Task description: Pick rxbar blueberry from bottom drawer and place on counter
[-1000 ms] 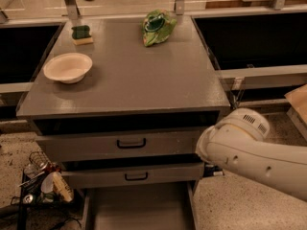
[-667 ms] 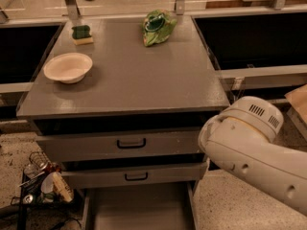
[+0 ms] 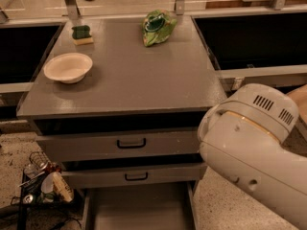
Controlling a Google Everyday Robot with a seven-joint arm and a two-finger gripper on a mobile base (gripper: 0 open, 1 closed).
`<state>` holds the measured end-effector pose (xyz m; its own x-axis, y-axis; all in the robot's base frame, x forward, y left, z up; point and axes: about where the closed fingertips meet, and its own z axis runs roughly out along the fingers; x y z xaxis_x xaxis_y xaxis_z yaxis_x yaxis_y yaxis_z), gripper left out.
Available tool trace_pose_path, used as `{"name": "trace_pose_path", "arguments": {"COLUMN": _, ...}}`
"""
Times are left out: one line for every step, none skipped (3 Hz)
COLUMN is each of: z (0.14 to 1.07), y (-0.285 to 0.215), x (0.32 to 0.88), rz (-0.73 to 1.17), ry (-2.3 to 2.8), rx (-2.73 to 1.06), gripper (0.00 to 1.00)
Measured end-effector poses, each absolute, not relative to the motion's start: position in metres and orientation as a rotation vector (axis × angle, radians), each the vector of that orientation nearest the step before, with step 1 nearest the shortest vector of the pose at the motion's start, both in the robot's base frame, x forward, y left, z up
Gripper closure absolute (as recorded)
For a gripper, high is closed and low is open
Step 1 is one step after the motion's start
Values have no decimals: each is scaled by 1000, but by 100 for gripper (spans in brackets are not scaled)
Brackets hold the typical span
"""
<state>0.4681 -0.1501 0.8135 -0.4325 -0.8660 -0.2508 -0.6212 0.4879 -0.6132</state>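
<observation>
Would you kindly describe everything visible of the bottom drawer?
The bottom drawer is a shallow, plain grey tray, seemingly painted metal, no handle in sight. It stands pulled out under two handled drawers, its front cut off by the frame. No bar shows on its visible floor. The white arm is at its right; the tool is out of view.

gripper: out of view; only the bulky white plastic arm segment (image 3: 254,152) shows, itself cut off by the right and bottom edges.
two grey drawers with black handles (image 3: 120,145): right ends hidden behind the arm segment.
shallow grey bottom drawer (image 3: 139,207): cut by the bottom edge, front part unseen.
rxbar blueberry: cannot tell whether it lies in the unseen part.
black wire basket (image 3: 38,186): contents too blurred to name.
</observation>
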Motion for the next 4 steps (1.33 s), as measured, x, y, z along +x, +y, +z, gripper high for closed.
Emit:
{"name": "trace_pose_path", "arguments": {"z": 820, "y": -147, "x": 472, "rz": -606, "ry": 2180, "rx": -1219, "gripper": 100}}
{"name": "trace_pose_path", "arguments": {"z": 848, "y": -143, "x": 479, "rz": -642, "ry": 2131, "rx": -1206, "gripper": 100}}
{"name": "trace_pose_path", "arguments": {"z": 865, "y": -137, "x": 486, "rz": -660, "ry": 2093, "rx": -1207, "gripper": 100}}
{"name": "trace_pose_path", "arguments": {"z": 872, "y": -132, "x": 491, "rz": -665, "ry": 2071, "rx": -1220, "gripper": 100}}
